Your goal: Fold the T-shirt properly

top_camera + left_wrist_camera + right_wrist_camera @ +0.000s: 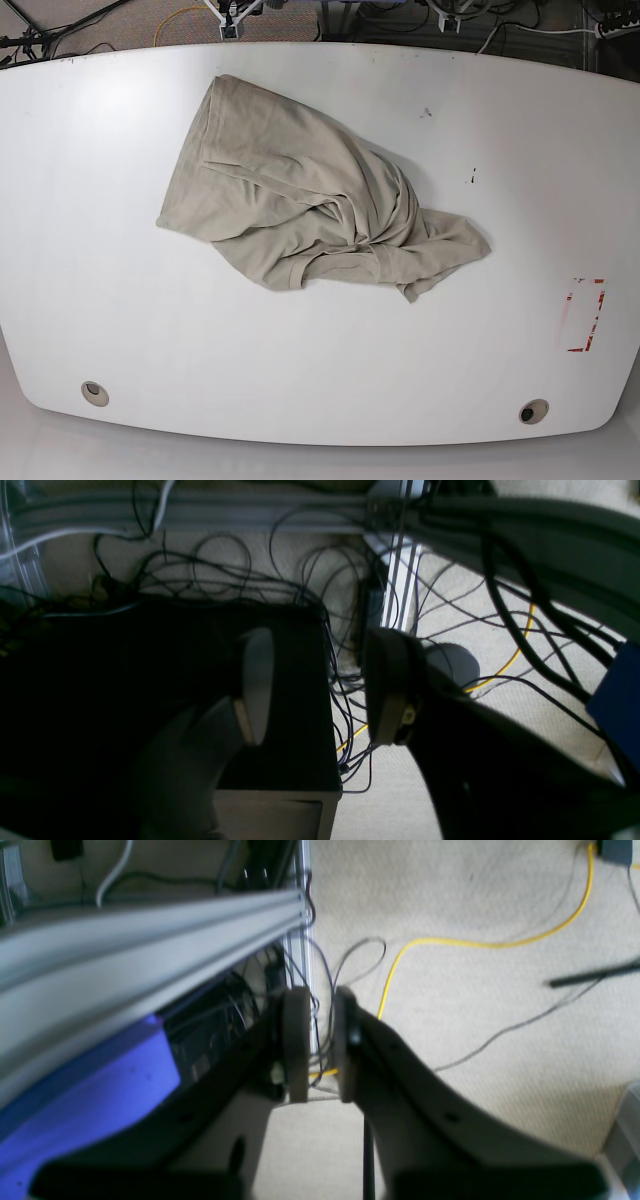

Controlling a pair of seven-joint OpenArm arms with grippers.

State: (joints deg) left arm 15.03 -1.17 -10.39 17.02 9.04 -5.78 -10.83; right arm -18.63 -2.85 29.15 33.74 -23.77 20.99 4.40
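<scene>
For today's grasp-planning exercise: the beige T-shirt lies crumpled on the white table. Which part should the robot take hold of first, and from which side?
Probably the straight hem edge of the T-shirt at its far-left end, approached from above at the base view's left. There the cloth lies flat and spread out, with bare table beside it, whereas the middle is bunched into tangled folds.

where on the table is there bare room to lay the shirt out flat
The T-shirt lies crumpled around the middle of the white table. Bare patches: the wide strip between the shirt and the near edge, the whole left side, and the right side up to the red-marked rectangle. The tightest room is behind the shirt, where its top comes close to the far edge.
</scene>
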